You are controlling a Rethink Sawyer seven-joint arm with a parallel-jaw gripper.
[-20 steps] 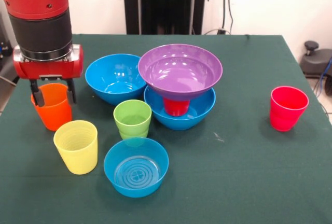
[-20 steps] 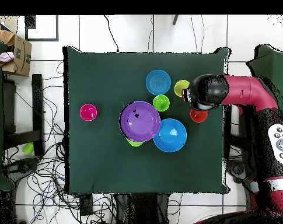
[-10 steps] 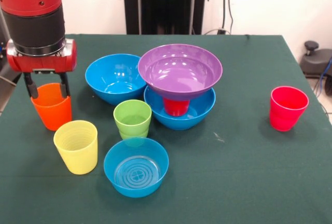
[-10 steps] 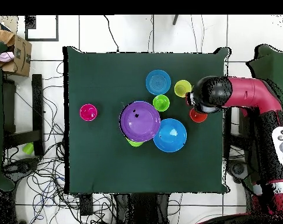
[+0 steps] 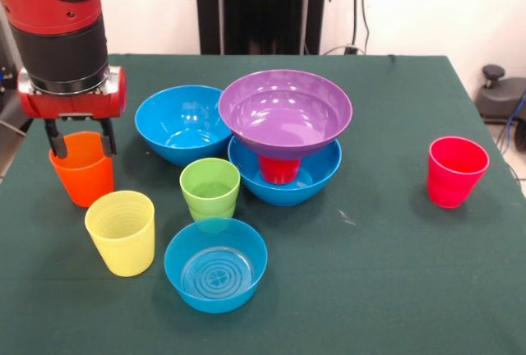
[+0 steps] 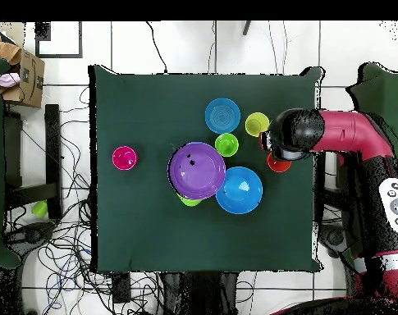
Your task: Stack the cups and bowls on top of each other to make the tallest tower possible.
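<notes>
My gripper (image 5: 80, 153) hangs open at the left, its fingers (image 5: 54, 140) either side of the rim of the upright orange cup (image 5: 82, 176). In the overhead view the arm hides a small part of the orange cup (image 6: 279, 165). The tower stands mid-table: a large blue bowl (image 5: 316, 181), a red cup (image 5: 279, 169) in it, and the purple bowl (image 5: 285, 112) on top. A second large blue bowl (image 5: 182, 123) sits beside it. The light green cup (image 5: 210, 187), yellow cup (image 5: 122, 232) and small blue bowl (image 5: 216, 265) stand in front. The pinkish-red cup (image 5: 456, 171) is alone at the right.
A small green bowl (image 6: 188, 200) peeks out from under the purple bowl (image 6: 197, 170) in the overhead view. The orange cup stands close to the table's left edge (image 5: 16, 166). A cardboard box (image 6: 25, 78) sits off the table.
The gripper shifted a little left over the orange cup, then came back right over its rim. The cup and the other things stayed put.
</notes>
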